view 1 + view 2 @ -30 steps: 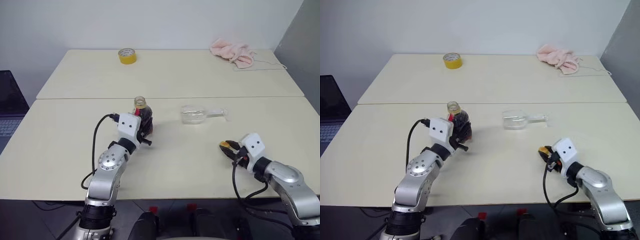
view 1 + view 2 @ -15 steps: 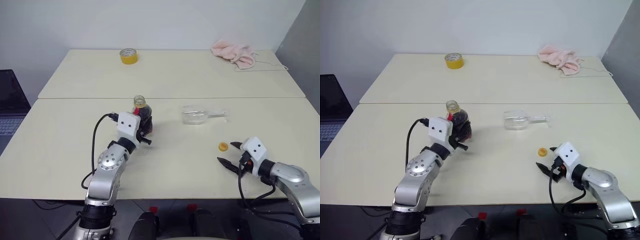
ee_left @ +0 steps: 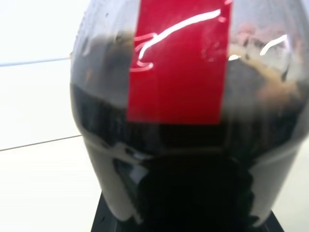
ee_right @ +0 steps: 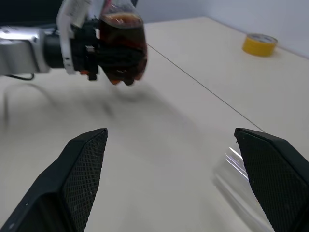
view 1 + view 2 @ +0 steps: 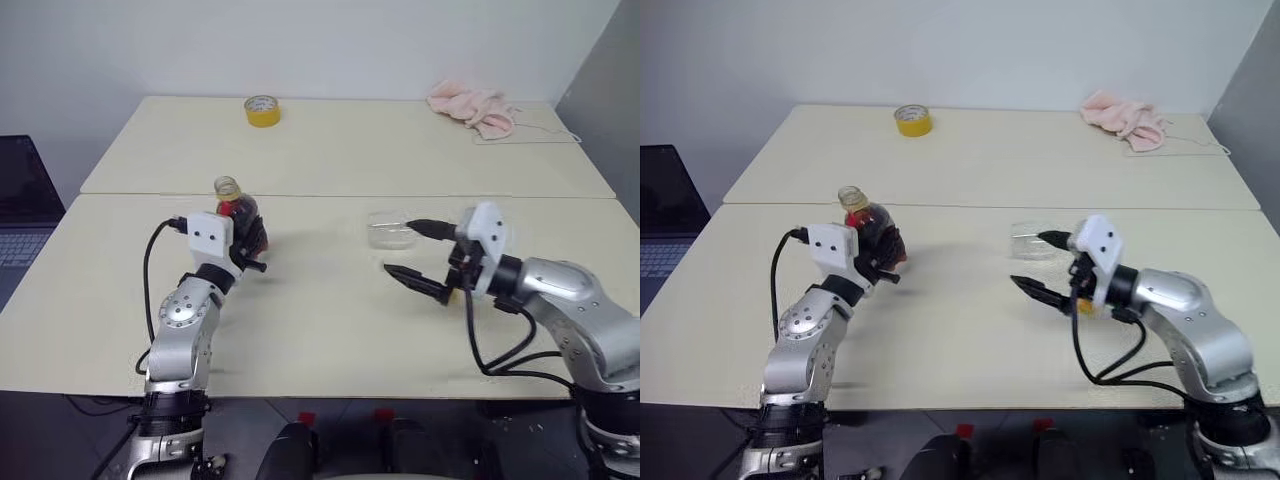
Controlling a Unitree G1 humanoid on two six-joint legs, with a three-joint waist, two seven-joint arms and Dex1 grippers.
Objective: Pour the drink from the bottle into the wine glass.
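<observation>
Bottle with drink: left hand clamps it | wine glass: toppled | right hand: spread

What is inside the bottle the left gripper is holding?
The bottle, uncapped and held by the left gripper, holds dark brown drink filling most of its body. The red label and the gripper cover parts of it.

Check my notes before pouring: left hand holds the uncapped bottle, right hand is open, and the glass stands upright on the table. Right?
One thing is wrong: the glass lies on its side on the table, as the left eye view shows. The left hand does hold the uncapped bottle, and the right hand is open.
</observation>
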